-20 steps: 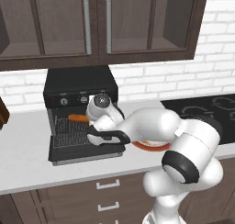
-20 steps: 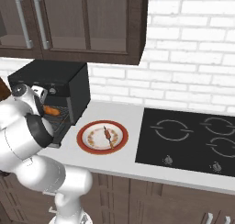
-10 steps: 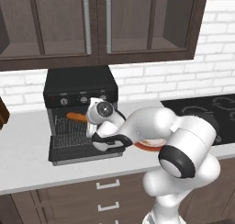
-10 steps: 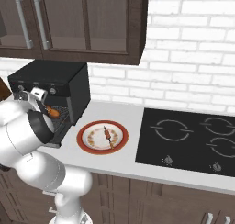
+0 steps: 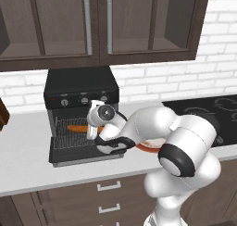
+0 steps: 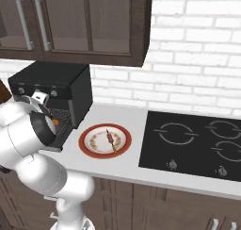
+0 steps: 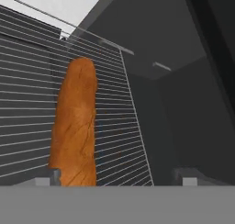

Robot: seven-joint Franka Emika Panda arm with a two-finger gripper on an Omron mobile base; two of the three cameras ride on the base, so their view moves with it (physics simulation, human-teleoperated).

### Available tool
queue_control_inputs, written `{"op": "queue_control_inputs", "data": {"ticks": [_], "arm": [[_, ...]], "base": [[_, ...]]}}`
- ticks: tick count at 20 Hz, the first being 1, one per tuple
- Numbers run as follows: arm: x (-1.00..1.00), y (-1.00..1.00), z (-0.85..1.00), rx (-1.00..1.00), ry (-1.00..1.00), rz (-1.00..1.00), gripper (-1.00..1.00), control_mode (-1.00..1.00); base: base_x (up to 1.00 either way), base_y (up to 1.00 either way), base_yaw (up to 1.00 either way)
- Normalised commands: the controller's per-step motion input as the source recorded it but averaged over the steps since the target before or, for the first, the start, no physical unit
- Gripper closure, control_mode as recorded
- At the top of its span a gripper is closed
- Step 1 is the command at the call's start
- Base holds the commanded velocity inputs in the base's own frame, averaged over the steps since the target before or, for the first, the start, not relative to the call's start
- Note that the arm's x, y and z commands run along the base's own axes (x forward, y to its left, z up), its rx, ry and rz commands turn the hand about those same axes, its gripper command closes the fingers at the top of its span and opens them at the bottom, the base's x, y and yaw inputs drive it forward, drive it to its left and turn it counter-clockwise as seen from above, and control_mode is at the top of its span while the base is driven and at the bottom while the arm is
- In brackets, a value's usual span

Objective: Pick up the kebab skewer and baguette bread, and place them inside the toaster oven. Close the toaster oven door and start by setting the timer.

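Note:
The baguette bread (image 7: 75,122) lies on the wire rack (image 7: 27,103) inside the black toaster oven (image 5: 81,88), and it shows as an orange loaf (image 5: 76,127) in the oven's mouth. My gripper (image 7: 119,178) is open at the oven opening, fingertips wide apart, with the loaf's near end beside the left one. From the left base view the hand (image 5: 95,128) hovers over the dropped toaster oven door (image 5: 83,153). The kebab skewer (image 6: 110,138) rests on a red-rimmed plate (image 6: 89,142) to the right of the oven.
Three knobs (image 5: 84,100) run along the oven's front above the opening. A black cooktop (image 6: 193,139) fills the counter's right side. Dark wall cabinets (image 5: 97,21) hang above. My white arm bends across the counter in front of the plate.
The jaws have opened wide and let go of the baguette, which now lies free on the rack. The hand has sunk slightly in front of the oven.

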Motion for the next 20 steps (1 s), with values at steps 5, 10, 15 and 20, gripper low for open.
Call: {"op": "queue_control_inputs", "data": {"ticks": [5, 10, 15, 20], "arm": [[-0.03, -0.25, 0.36, 0.00, 0.00, -0.01, -1.00, -1.00], [-0.50, -0.31, 0.48, -0.02, 0.00, -0.06, -1.00, -1.00], [-0.80, -0.67, 0.49, 0.00, 0.05, -0.18, -1.00, -1.00], [-1.00, -0.57, 0.02, 0.00, -0.01, -0.25, -1.00, -1.00]], "base": [[0.00, 0.00, 0.00], [0.00, 0.00, 0.00], [0.00, 0.00, 0.00], [0.00, 0.00, 0.00]]}}
